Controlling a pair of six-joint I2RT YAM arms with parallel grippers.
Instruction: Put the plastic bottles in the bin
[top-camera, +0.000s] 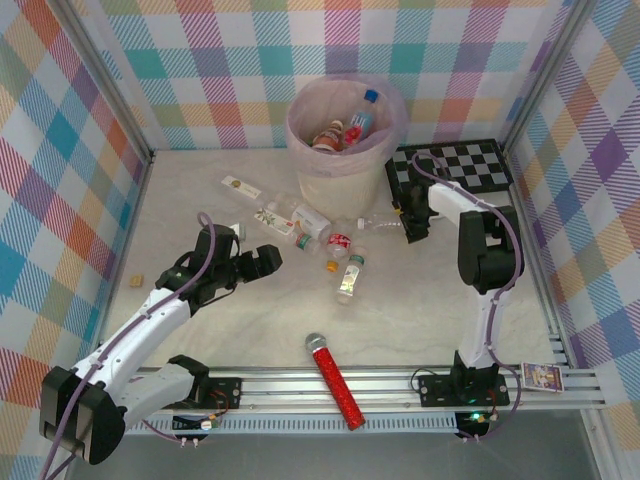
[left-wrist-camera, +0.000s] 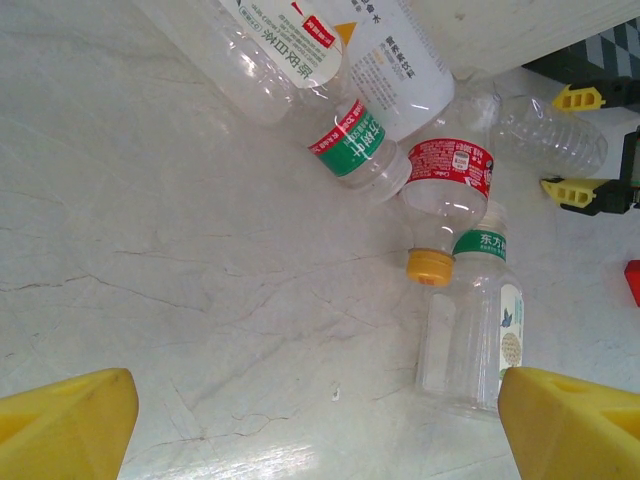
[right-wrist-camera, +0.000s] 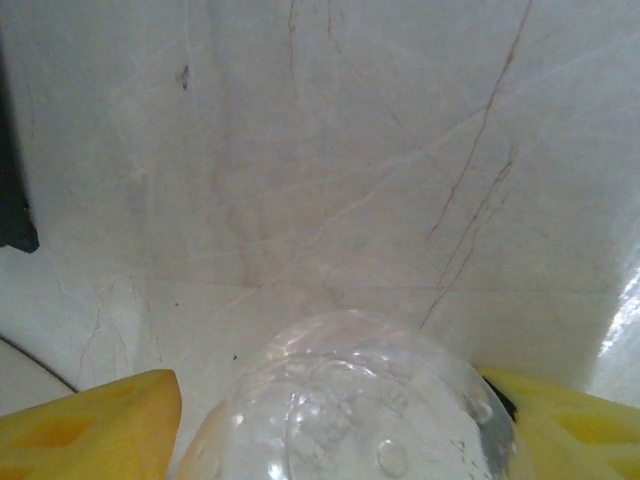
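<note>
The right pincer (top-camera: 405, 230) straddles a clear bottle (right-wrist-camera: 370, 410), clamped or not I cannot tell; next should be lifting to the far bin (top-camera: 340, 175); left pincer (left-wrist-camera: 318, 425) apart.

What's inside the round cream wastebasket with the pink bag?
The round cream-beige wastebasket holds a few plastic bottles, including a clear bottle with a blue cap. Its near wall and translucent pink bag hide anything deeper.

Left fingers (left-wrist-camera: 70, 425) spread wide, right fingers (right-wrist-camera: 90, 425) pointing down, partly apart
</note>
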